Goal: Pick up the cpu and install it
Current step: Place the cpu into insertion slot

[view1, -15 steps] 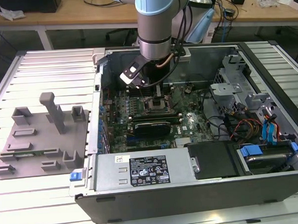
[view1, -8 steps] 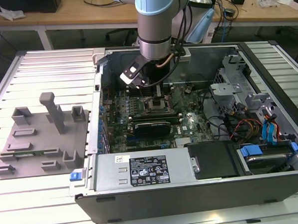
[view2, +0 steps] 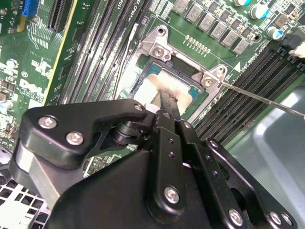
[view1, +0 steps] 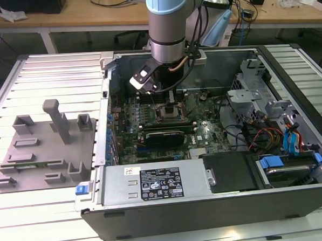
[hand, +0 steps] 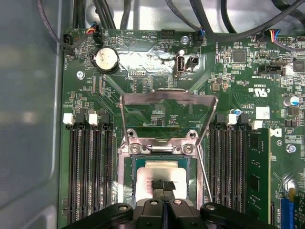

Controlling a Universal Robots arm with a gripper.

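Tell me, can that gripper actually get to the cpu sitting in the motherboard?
Probably yes: the gripper sits right over the cpu, and the hinged metal cover is swung up, leaving the way free.

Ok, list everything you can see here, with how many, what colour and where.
cpu: one, silver, in the socket, under the gripper.
plate: one, metal, raised above the socket.
motherboard: one, green, inside the case.
case: one, dark grey, open, on the table.
tray: one, grey, on the exterior view's left of the case.
table: one, white, slatted.
arm: one, pale blue and silver, above the motherboard.
gripper: one, black, fingers together.
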